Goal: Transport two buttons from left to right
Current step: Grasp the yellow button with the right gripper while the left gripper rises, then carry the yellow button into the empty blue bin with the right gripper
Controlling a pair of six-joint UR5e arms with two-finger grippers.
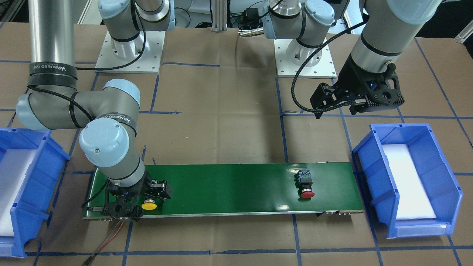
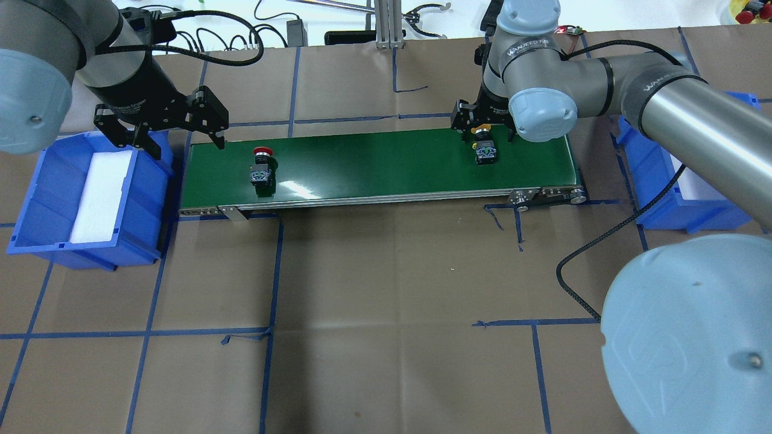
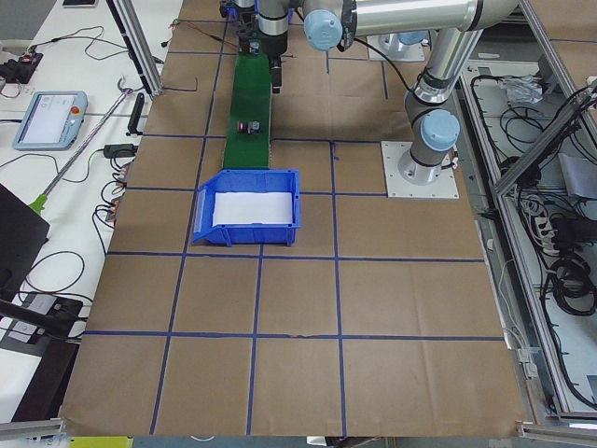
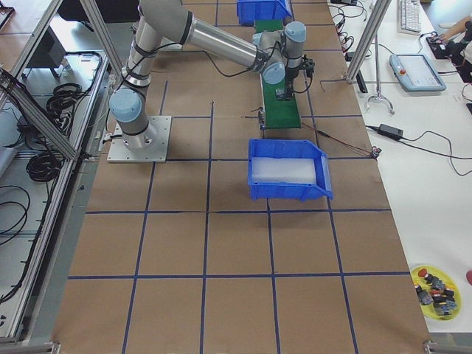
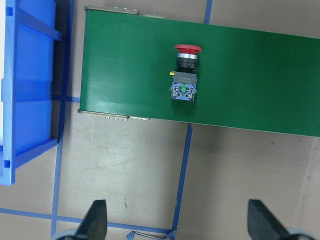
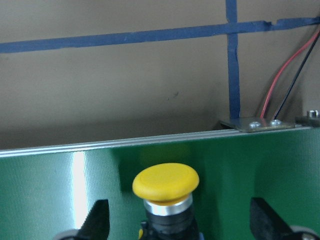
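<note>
On the green conveyor belt [image 2: 374, 163] a red-capped button [image 2: 262, 166] lies on its side near the left end, also seen in the left wrist view [image 5: 186, 75] and the front view [image 1: 306, 183]. My left gripper [image 2: 181, 135] hangs open above the table beside that end, apart from the red button. At the belt's right end lies the yellow-capped button [image 6: 166, 185], also visible from the front [image 1: 149, 205]. My right gripper [image 6: 180, 220] is low over it and open. Its fingers [image 6: 99, 220] stand on either side of the button's body without touching it.
A blue bin [image 2: 36, 199] with white foam stands off the belt's left end. Another blue bin [image 2: 657, 181] stands off the right end, partly behind my right arm. Red and black wires [image 6: 280, 95] run from the belt's right end bracket.
</note>
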